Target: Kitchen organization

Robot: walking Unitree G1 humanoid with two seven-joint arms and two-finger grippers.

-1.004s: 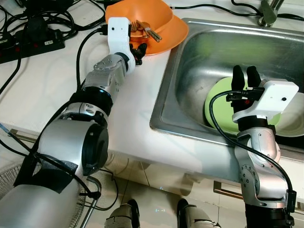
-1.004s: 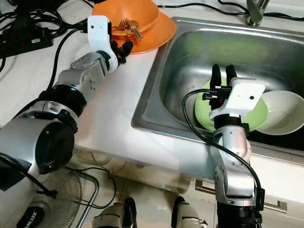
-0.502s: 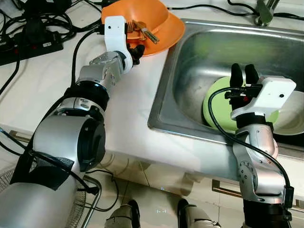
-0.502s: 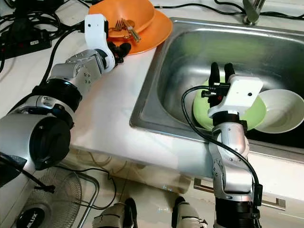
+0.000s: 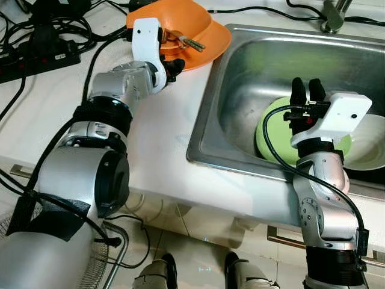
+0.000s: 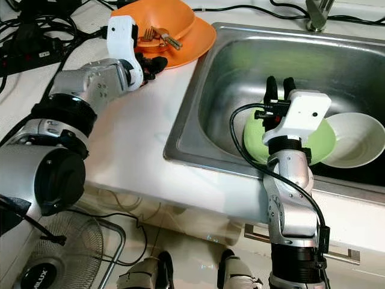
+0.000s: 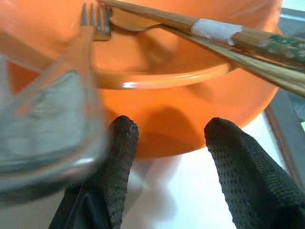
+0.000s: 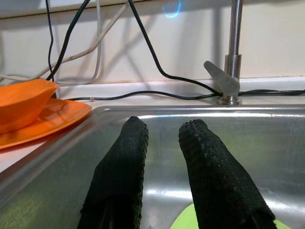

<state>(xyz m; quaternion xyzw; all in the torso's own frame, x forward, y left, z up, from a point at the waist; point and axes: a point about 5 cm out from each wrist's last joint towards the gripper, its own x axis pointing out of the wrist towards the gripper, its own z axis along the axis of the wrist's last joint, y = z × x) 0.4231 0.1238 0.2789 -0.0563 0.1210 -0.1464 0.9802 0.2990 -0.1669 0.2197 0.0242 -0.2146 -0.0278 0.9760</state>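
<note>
An orange bowl [image 5: 171, 21] sits on an orange plate [image 5: 213, 39] on the white counter, left of the sink. A fork [image 7: 90, 33] and wooden chopsticks [image 7: 224, 38] rest in the bowl. My left gripper [image 5: 174, 65] is at the plate's near edge, open, its fingers [image 7: 119, 162] apart with nothing between them. In the steel sink [image 5: 252, 66] a green plate [image 5: 274, 132] lies against a white bowl [image 5: 367, 150]. My right gripper [image 5: 305, 90] hovers over the green plate, fingers slightly apart and empty.
A faucet [image 5: 334, 12] stands at the sink's back rim. A black power strip [image 5: 42, 54] and tangled cables lie on the counter at the far left. Bare white counter [image 5: 168, 132] stretches between the plate and the front edge. A fan stands on the floor below.
The left forearm has swung a little to the left while its gripper stays at the plate's edge. The view has shifted slightly. The right arm holds its place over the sink.
</note>
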